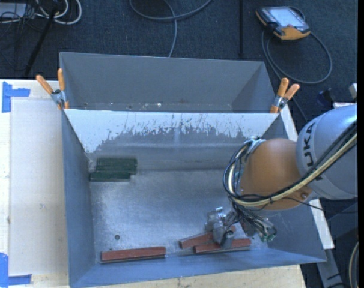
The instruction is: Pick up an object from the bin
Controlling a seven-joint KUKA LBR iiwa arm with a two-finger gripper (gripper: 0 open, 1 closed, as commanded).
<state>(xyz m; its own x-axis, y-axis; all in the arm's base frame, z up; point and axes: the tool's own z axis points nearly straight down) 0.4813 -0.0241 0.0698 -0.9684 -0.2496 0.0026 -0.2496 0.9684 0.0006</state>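
The gripper (221,228) is down low in the bin (170,89), near the bottom right corner of the view. It is right over two flat red-brown bars (200,241) that lie close together. I cannot tell if it is open or closed. Another long red-brown bar (133,254) lies alone to the left. A dark green block (113,167) sits well apart, up on the left.

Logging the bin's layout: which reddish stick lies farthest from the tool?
The stick alone at the view's lower left; the other two lie together right by the tool.
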